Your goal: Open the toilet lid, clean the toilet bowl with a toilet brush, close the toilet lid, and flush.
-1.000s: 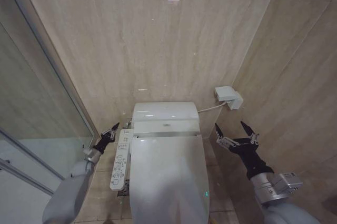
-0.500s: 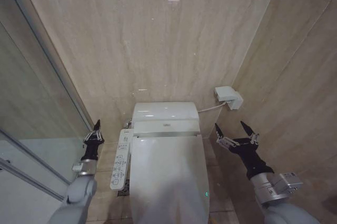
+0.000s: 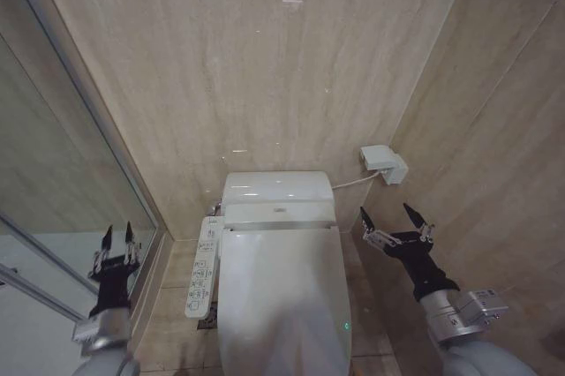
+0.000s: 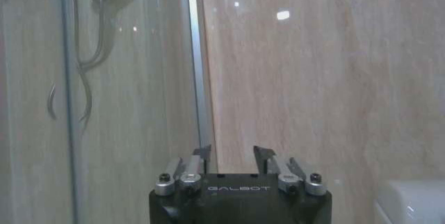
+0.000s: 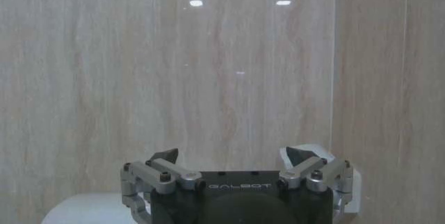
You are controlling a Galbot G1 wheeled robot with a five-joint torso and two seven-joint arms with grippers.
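Note:
The toilet lid (image 3: pixel 282 297) lies shut, a pale oval cover in front of the white tank (image 3: pixel 278 191). It hides the toilet bowl, and the toilet brush is out of view. My left gripper (image 3: pixel 116 236) is held up, open and empty, beside the glass shower door (image 3: pixel 62 182), well to the left of the toilet. From the left wrist, that gripper (image 4: pixel 232 153) faces the door frame and wall, with a corner of the tank (image 4: pixel 413 203) at the edge. Right of the tank hovers my right gripper (image 3: pixel 388 214), open wide and holding nothing; its wrist view shows it (image 5: pixel 231 155) facing the wall.
A white control panel (image 3: pixel 201 266) with several buttons runs along the toilet's left side. A white wall box (image 3: pixel 382 164) with a cable is mounted at the corner, right of the tank. Beige tiled walls close in behind and on the right. A shower hose (image 4: pixel 87 67) hangs behind the glass.
My left arm has drawn back from beside the control panel, moving left and towards me to the glass door. The right arm and the toilet have not moved.

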